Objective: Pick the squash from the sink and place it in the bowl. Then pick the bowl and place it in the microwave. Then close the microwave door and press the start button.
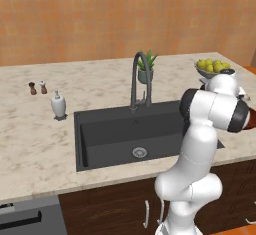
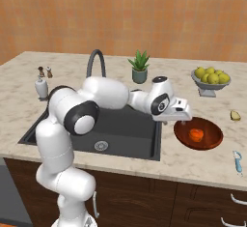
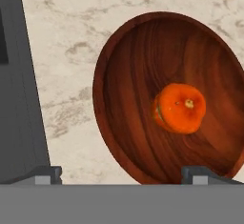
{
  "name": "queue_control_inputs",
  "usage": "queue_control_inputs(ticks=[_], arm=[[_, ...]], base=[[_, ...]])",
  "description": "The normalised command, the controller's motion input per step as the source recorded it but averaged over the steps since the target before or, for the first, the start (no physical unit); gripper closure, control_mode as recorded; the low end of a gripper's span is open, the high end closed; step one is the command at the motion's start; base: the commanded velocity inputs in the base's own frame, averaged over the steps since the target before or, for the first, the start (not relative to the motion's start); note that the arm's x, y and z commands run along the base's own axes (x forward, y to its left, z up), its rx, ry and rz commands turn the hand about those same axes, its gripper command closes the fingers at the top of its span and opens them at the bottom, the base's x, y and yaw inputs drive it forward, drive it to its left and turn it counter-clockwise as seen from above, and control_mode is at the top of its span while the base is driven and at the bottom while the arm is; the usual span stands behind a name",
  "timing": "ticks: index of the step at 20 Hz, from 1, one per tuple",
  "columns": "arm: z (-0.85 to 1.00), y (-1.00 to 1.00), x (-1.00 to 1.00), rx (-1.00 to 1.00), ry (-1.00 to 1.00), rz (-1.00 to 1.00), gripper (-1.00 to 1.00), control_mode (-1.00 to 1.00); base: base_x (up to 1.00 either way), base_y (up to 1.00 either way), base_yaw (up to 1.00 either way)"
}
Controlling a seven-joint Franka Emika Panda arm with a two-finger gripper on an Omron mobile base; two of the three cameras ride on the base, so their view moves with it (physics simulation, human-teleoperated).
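Setting: a rendered home kitchen.
Worktop: a beige marble counter (image 1: 35, 144) is running over dark wood cabinets (image 2: 202, 202).
Plumbing: a dark sink (image 1: 107, 139) is sitting under an arched faucet (image 1: 137, 81).
Wall: orange tiles (image 1: 75, 19) are covering the back.
Tableware: shakers (image 1: 37, 87), a soap dispenser (image 1: 58, 104) and a fruit dish (image 2: 210, 81) are standing about.

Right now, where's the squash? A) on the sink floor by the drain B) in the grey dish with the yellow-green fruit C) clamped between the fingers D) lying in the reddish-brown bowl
D: the squash lies on the inner floor of the bowl on the counter right of the sink, and the fingers stand wide apart above it, holding nothing.
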Motion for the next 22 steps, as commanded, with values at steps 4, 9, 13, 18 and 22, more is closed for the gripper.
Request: queue_control_inputs(ticks=[4, 9, 13, 18, 22], arm=[[-0.18, 0.04, 0.13, 0.0, 0.08, -0.01, -1.0, -1.0], [-0.31, 0.0, 0.21, -0.02, 0.04, 0.0, -1.0, -1.0], [-0.3, 0.0, 0.28, -0.02, 0.0, 0.0, -1.0, -1.0], [-0.29, -0.12, 0.28, 0.0, 0.01, 0.0, -1.0, -1.0], [-0.12, -0.32, 0.23, 0.0, 0.0, 0.0, -1.0, -1.0]], base=[[0.0, 0.0, 0.0], [0.0, 0.0, 0.0], [0.0, 0.0, 0.0], [0.0, 0.0, 0.0], [0.0, 0.0, 0.0]])
